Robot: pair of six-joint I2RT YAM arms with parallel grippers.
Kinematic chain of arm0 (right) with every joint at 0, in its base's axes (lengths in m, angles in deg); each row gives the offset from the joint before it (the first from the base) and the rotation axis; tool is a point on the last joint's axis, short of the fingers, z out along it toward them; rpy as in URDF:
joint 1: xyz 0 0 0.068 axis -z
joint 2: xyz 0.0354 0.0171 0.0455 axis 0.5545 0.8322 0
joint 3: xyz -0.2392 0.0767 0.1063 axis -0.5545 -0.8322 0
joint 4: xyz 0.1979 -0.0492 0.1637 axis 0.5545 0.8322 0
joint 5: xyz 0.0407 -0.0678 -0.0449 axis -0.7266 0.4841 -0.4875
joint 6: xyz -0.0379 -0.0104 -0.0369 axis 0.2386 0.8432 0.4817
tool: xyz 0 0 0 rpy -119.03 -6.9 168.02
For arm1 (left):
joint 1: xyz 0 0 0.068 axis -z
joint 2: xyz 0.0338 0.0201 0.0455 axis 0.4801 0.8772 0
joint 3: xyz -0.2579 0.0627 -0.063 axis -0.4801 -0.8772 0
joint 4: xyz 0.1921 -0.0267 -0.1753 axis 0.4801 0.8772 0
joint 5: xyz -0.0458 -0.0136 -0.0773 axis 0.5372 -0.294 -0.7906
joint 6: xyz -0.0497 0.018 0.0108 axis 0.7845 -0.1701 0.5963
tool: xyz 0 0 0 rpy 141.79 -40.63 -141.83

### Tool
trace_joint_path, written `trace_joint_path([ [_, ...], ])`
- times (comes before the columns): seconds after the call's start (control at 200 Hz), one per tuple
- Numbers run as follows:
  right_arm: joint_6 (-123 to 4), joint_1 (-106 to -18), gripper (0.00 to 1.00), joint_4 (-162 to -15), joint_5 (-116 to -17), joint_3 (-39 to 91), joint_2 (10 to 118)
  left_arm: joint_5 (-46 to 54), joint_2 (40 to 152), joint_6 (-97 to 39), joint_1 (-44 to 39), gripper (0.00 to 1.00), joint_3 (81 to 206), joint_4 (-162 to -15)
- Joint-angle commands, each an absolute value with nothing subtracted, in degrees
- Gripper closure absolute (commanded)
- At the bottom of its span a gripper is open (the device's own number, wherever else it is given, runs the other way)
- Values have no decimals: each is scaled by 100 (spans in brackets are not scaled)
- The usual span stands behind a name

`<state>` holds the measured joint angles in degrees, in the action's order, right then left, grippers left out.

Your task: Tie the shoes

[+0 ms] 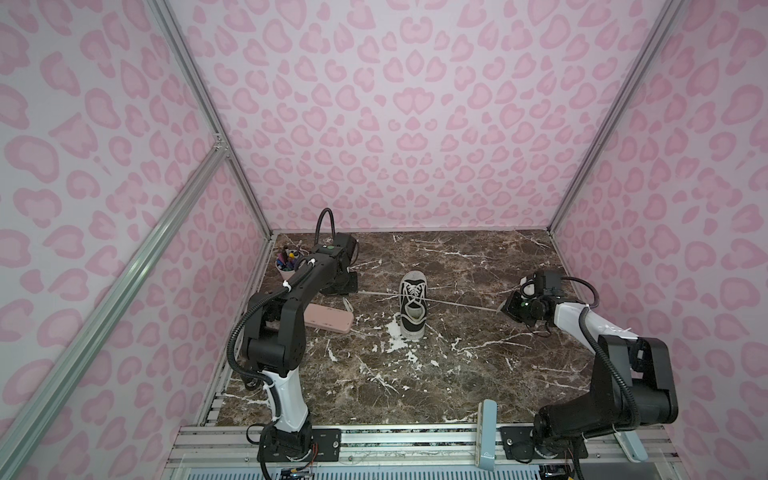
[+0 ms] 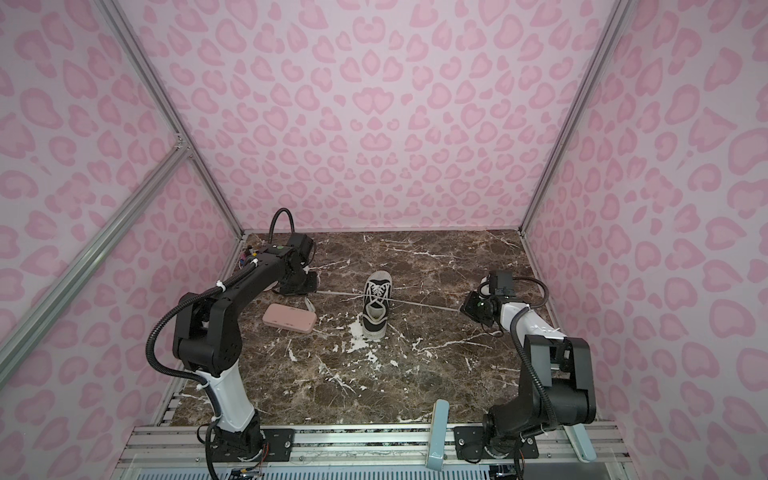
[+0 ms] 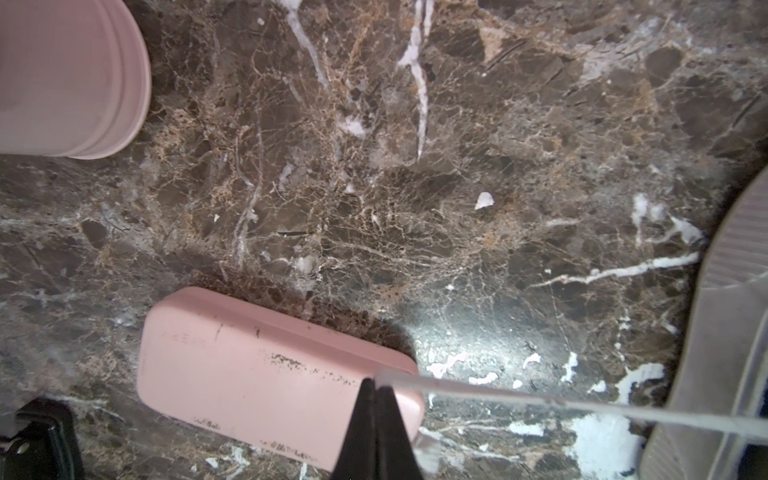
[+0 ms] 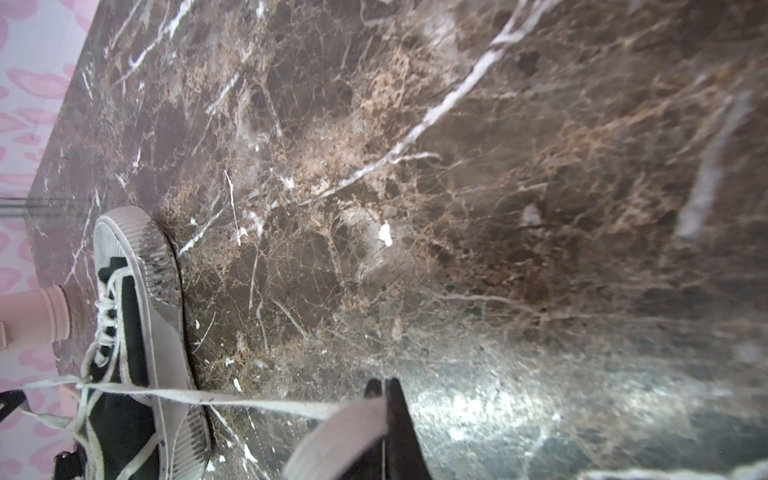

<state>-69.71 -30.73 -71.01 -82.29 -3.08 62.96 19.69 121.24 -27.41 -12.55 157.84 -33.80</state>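
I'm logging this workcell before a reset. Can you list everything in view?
sneaker: one, black with white sole, upright, mid-table.
laces: two ends, white, stretched from the sneaker out to each side.
case: one, pink, flat on the table left of the sneaker.
cup: one, pale pink, holding pens, far left corner.
table: one, brown marble.
walls: three, pink leopard print, around the table.
handles: two, pale blue, on the front rail.
left arm: one, black and white, left side.
right arm: one, black and white, right side.
left end effector: black, shut on one lace.
right end effector: black, shut on the other lace.
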Motion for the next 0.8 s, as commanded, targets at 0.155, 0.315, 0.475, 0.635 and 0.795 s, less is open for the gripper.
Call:
trace_joint_path([
  [0.155,-6936,-3797,100,-6915,-8320,155,6460,1776,11815,-2700,-897,97,15519,-3488],
  [0.315,-6958,-4196,100,-6702,-8325,595,6492,1746,11661,-2672,-847,96,15482,-3484],
  [0.475,-6945,-4757,100,-6386,-8294,1169,6509,1710,11559,-2635,-791,96,15414,-3493],
  [0.635,-7001,-5217,100,-6149,-8283,1732,6618,1645,11463,-2561,-738,96,15307,-3557],
  [0.795,-7127,-5649,100,-6110,-8264,2331,6797,1548,11326,-2462,-647,97,15194,-3625],
])
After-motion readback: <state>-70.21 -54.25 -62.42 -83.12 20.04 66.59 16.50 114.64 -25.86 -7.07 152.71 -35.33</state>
